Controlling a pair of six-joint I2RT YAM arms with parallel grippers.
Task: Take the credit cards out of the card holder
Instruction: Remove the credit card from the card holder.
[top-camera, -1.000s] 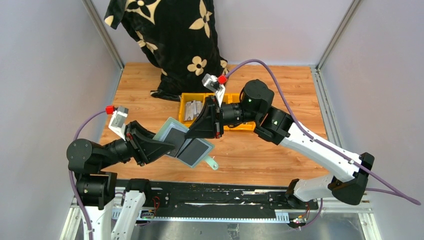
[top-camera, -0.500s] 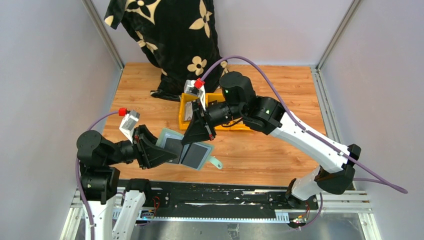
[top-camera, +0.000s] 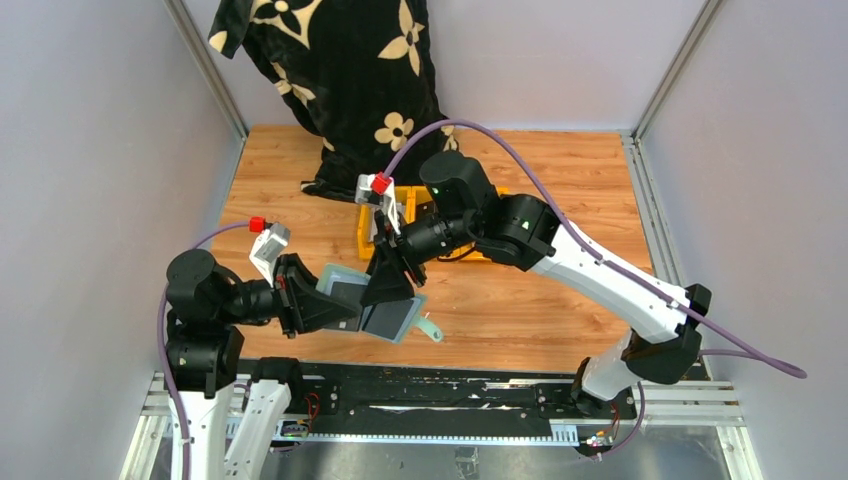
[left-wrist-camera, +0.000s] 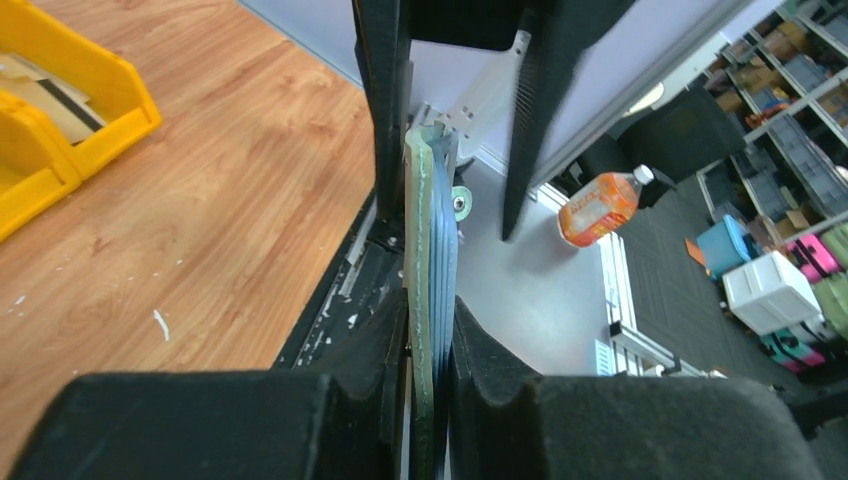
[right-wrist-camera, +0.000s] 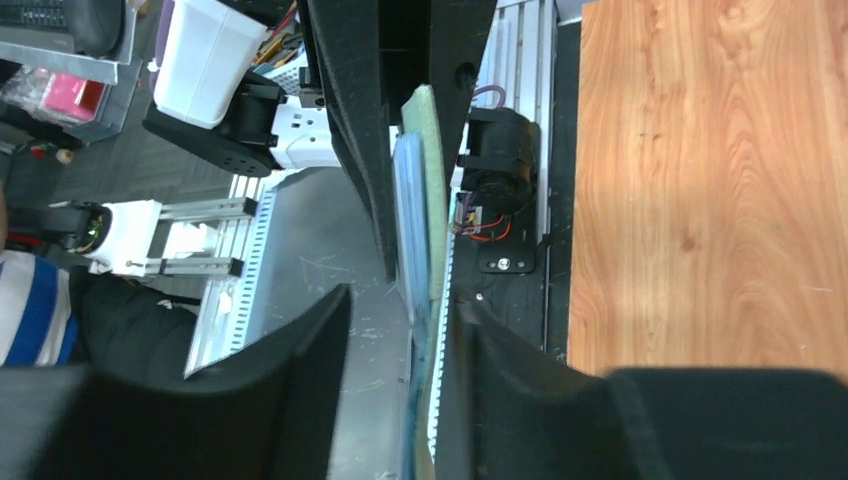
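We hold the sage-green folding card holder (left-wrist-camera: 428, 200) clamped in the left end effector (left-wrist-camera: 430, 320). The right end effector (right-wrist-camera: 400, 300) straddles it, jaws apart. Next we should pinch one dark grey plastic card (top-camera: 385, 317) alone.

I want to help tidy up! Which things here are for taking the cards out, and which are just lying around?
For the job: card holder, dark credit cards in it, left hand gripping the holder, right hand open around its edge.
Just lying about: yellow bins, black flowered cloth, orange bottle.
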